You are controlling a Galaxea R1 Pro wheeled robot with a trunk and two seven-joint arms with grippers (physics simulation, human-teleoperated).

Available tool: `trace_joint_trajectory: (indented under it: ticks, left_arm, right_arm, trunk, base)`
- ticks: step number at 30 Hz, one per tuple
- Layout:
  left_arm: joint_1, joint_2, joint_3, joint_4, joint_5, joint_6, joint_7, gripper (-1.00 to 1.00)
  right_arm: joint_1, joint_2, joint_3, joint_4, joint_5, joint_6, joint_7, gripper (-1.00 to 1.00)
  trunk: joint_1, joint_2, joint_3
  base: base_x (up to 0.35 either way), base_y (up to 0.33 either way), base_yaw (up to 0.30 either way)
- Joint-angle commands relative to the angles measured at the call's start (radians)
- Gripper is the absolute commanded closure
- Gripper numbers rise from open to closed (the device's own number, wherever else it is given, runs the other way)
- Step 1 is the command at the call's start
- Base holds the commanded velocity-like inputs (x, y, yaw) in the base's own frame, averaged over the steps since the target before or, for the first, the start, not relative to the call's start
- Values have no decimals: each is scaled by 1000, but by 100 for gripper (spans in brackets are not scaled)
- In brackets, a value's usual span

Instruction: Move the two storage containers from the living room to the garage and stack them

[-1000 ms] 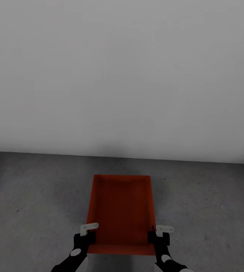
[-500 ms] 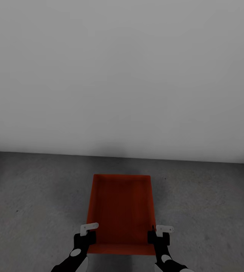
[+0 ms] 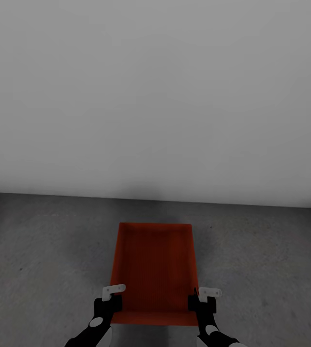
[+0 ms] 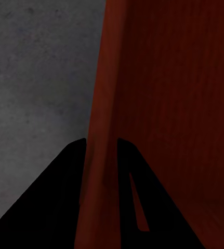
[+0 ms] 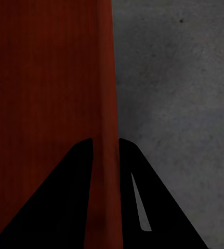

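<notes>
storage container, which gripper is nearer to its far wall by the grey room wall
Neither clearly: the left gripper pinches the storage container's left wall and the right gripper pinches its right wall, both at the near end and about equally far from the far wall.

The head camera looks forward and down at the box (image 3: 154, 270); each wrist camera looks closely along one side wall, sharing box and floor (image 3: 40, 250).

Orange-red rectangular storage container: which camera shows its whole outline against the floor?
The head view: the orange-red rectangular storage container shows whole, rim and bottom, above the dark grey concrete floor. Each wrist view gives a close strip of one thin side wall between gripper fingers.
</notes>
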Motion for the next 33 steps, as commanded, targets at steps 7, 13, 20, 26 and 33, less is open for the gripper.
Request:
trace_joint_trajectory:
  ticks: [7,13,20,26,33]
  left_arm:
    - [0,1,-1,1,13,46,-3,100]
    - [0,1,-1,1,13,46,-3,100]
    - [0,1,-1,1,13,46,-3,100]
    - [0,1,-1,1,13,46,-3,100]
    - [0,1,-1,1,13,46,-3,100]
  right_arm:
    - [-1,-1,-6,-2,7,-34,2,100]
    - [-1,-2,-6,-2,5,-33,2,100]
    - [-1,-6,-6,-2,5,-34,2,100]
    - [-1,-6,-6,-2,7,-34,2,100]
    - [-1,-6,-6,-2,7,-34,2,100]
  trunk:
    - [27,-50,-23]
    - [38,-71,-32]
    - [50,-92,-41]
    - [73,-134,-60]
    - [77,-141,-63]
  base:
    - [0,0,0]
    - [0,0,0]
    - [0,0,0]
    - [0,0,0]
    - [0,0,0]
